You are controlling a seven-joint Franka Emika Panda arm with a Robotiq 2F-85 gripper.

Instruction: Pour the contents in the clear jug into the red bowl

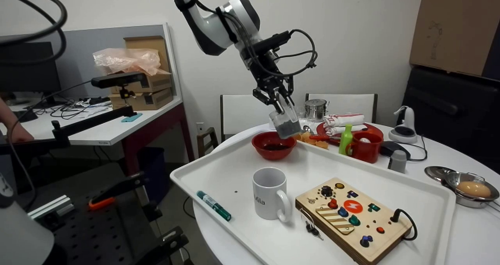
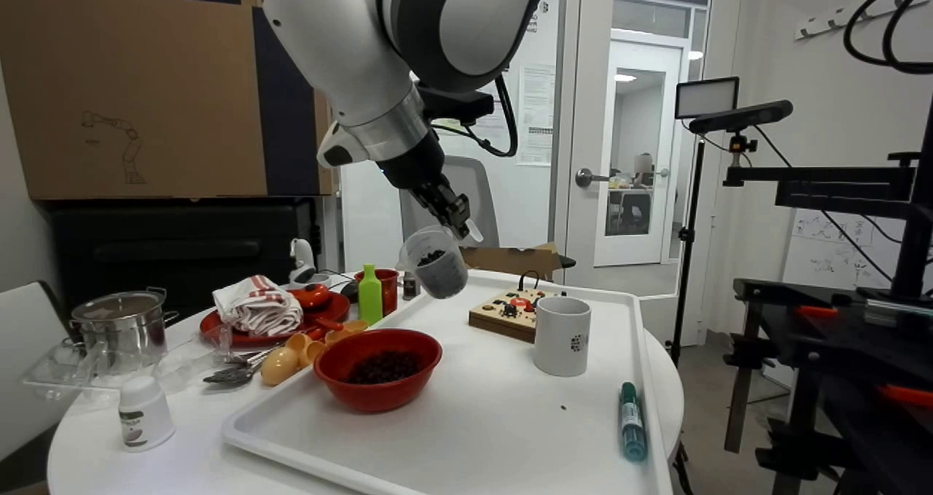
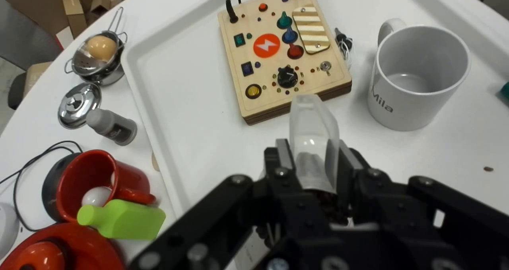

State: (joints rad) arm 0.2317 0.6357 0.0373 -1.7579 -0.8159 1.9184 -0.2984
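Note:
The clear jug (image 1: pixel 288 127) is held in the air by my gripper (image 1: pixel 284 105), tilted, with dark pieces (image 2: pixel 431 257) inside in an exterior view. The red bowl (image 1: pixel 273 154) stands upright on the white tray, below the jug. In an exterior view the red bowl (image 2: pixel 375 398) holds a heap of dark pieces (image 2: pixel 385 367), and the jug (image 2: pixel 444 278) hangs above its right side. In the wrist view my gripper (image 3: pixel 316 158) is shut on the jug's clear handle (image 3: pixel 312 131). There the fingers hide most of the jug's body, and I cannot make out the bowl.
The white tray (image 1: pixel 234 179) also bears a white mug (image 1: pixel 269 192), a wooden knob box (image 1: pixel 353 218), keys (image 1: pixel 312 230) and a green marker (image 1: pixel 214 205). Beyond its rim stand orange cups (image 2: pixel 291 356), a green bottle (image 2: pixel 370 294), a red mug (image 1: pixel 365 146) and a steel pot (image 2: pixel 120 320).

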